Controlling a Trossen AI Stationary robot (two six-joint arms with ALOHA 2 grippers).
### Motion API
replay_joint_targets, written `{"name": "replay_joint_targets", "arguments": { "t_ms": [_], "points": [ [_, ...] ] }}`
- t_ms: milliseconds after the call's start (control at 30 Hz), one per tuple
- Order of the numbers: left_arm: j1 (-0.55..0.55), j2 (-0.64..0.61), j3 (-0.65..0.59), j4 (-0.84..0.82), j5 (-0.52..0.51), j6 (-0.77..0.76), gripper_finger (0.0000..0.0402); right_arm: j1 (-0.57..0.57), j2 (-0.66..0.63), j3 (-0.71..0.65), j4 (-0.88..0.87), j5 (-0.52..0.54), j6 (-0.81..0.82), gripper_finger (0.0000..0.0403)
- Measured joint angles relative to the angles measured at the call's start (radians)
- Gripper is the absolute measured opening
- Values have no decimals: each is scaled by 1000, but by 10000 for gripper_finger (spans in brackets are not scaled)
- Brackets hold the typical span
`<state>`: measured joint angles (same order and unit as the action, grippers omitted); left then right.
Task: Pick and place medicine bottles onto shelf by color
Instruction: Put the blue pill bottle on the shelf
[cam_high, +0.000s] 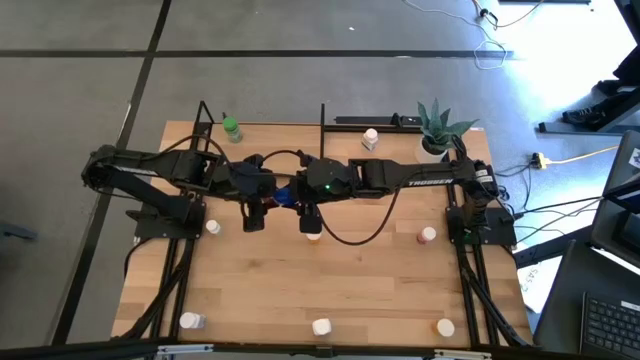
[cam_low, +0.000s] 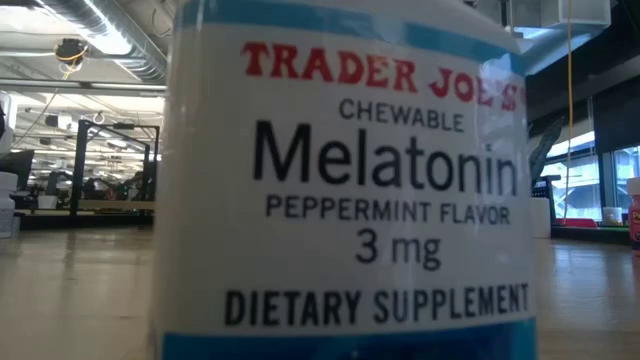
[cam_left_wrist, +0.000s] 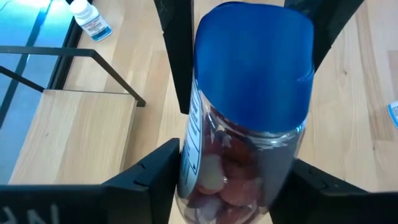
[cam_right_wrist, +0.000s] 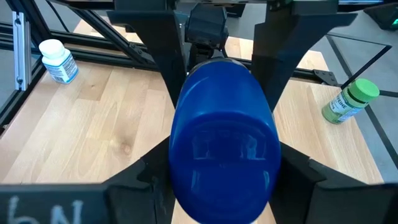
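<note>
The blue-capped bottle (cam_high: 285, 195), clear-bodied with pink and red pieces inside, lies level in the air over the table's middle, between my two grippers. My left gripper (cam_high: 268, 192) is shut on it from the left, and my right gripper (cam_high: 303, 197) is shut on it from the right. The cap (cam_right_wrist: 224, 143) faces the right wrist camera. A green bottle (cam_high: 232, 128) stands on the shelf board (cam_high: 290, 135) at the table's far side, and a white bottle on the table beside the board. My left gripper pinches the bottle's clear body (cam_left_wrist: 193, 168), near its bottom end, between its two fingers (cam_left_wrist: 152, 180). The fingers come slanting down from the table's left, along the bottle. The bottle is clear of the table. My right gripper pinches the sides of the blue cap (cam_right_wrist: 186, 168) between its two fingers (cam_right_wrist: 146, 180). The fingers come slanting down from the table's right, along the bottle. The cap's top points toward the right wrist.
On the table stand a white bottle (cam_high: 212, 227), an orange-capped one (cam_high: 313, 235) under my right gripper and a pink-capped one (cam_high: 428, 236). Three more (cam_high: 190, 321) (cam_high: 321, 327) (cam_high: 445, 327) stand at the near edge. The melatonin bottle (cam_low: 345, 180) fills the low view. A potted plant (cam_high: 440, 128) stands far right.
</note>
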<state>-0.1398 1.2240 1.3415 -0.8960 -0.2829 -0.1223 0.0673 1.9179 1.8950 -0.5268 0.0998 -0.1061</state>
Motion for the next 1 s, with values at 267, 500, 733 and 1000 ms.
{"name": "replay_joint_targets", "arguments": {
  "t_ms": [267, 500, 733, 1000],
  "points": [
    [0, 0, 0, 0, 2, -1, 161, 0, 0, 0, 0, 4, -2, 216],
    [0, 0, 0, -1, 8, -4, 159, -1, 0, 0, -4, 8, -4, 245],
    [0, 0, -1, -5, 8, -7, 158, -1, -4, 0, -20, 8, -5, 244],
    [0, 0, -1, -46, 11, -40, 158, -2, -36, 1, -87, 6, -7, 245]
  ]
}}
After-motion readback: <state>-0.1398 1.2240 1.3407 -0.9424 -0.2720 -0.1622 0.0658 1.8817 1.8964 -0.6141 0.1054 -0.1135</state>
